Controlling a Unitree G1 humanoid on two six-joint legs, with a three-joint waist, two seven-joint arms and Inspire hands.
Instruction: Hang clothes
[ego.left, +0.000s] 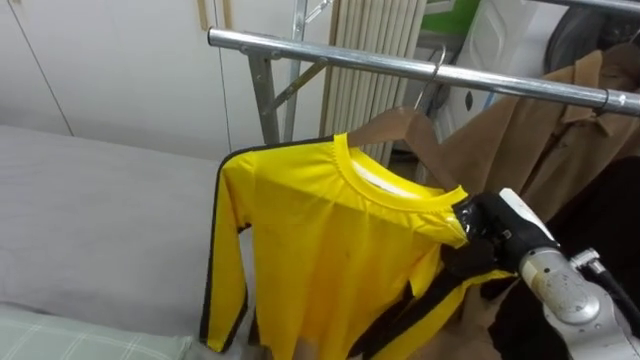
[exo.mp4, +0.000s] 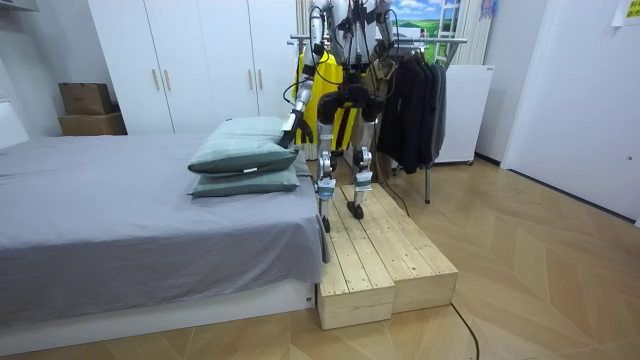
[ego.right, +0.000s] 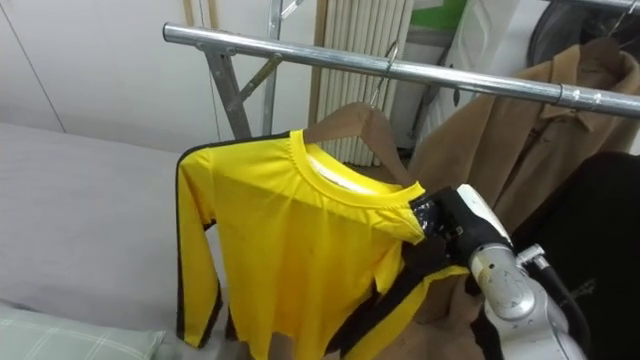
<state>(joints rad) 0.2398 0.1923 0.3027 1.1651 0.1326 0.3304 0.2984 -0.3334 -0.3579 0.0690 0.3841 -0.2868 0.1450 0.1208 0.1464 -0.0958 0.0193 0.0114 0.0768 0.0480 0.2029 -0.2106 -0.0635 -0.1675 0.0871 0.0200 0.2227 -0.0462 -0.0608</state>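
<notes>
We hold the yellow shirt (ego.left: 330, 240) on its wooden hanger (ego.left: 400, 125), whose hook (ego.left: 437, 62) appears to sit over the metal rail (ego.left: 330, 55), just left of the tan coat (ego.left: 540, 140). The right hand (ego.left: 490, 228) is at the shirt's right shoulder, its dark fingers clenched on the fabric over the hanger end. In the room view, the left hand (exo.mp4: 290, 130) hangs beside the bed (exo.mp4: 150, 210); its fingers are wide open. We judge the step in hand to be seating and releasing. Confirm that the hook bears fully on the rail, level the hanger, then loosen the fingers without dragging the cloth sideways. The shirt's long axis is near vertical, collar up and hem down. Its front faces us, and the shoulder line dips toward the held right end.
</notes>
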